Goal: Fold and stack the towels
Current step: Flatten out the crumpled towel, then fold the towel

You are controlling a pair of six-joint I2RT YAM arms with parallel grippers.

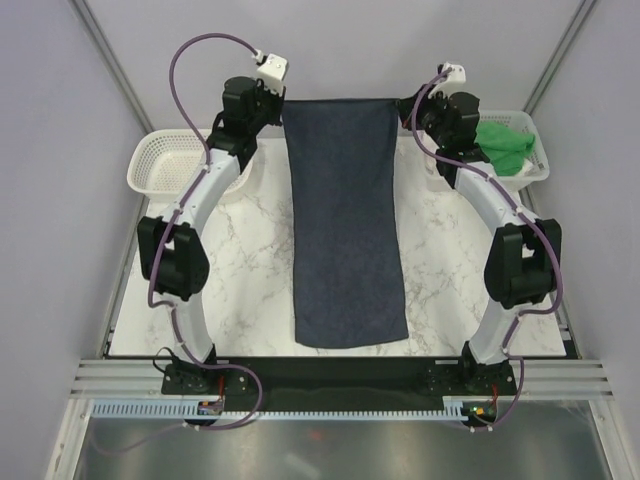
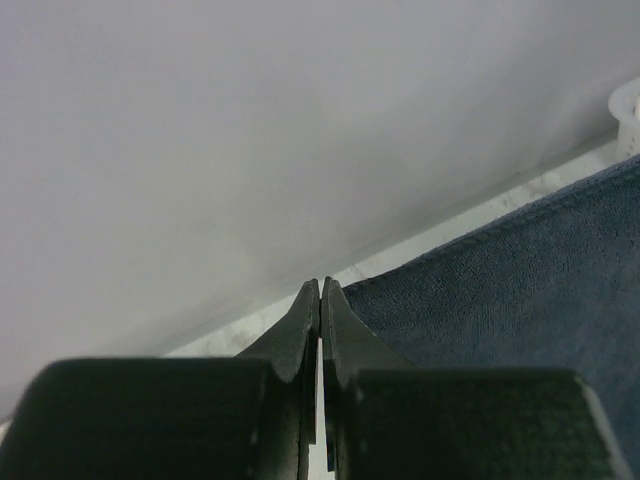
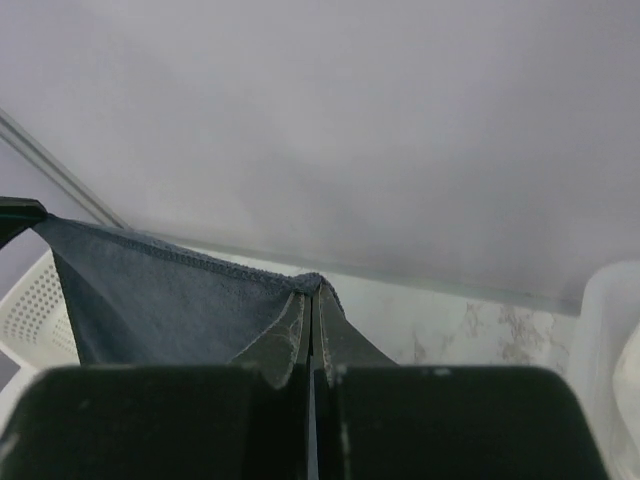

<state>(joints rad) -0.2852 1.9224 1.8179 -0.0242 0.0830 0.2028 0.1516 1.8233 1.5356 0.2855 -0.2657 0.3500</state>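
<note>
The dark navy towel [image 1: 345, 230] lies lengthwise down the middle of the marble table [image 1: 250, 280], its far edge lifted and stretched taut between both grippers. My left gripper [image 1: 284, 108] is shut at the towel's far left corner; in the left wrist view the shut jaws [image 2: 320, 283] meet the towel [image 2: 520, 290] at its edge. My right gripper [image 1: 403, 108] is shut on the far right corner, pinched at the tips [image 3: 313, 290] with the cloth [image 3: 150, 300] spreading left. The green towel [image 1: 505, 145] lies bunched in the right basket. The white towel is out of view.
A white mesh basket [image 1: 165, 165] stands at the table's far left, another [image 1: 537, 168] at the far right holding the green towel. Grey walls close in behind and at the sides. The table's near edge meets a metal rail by the arm bases.
</note>
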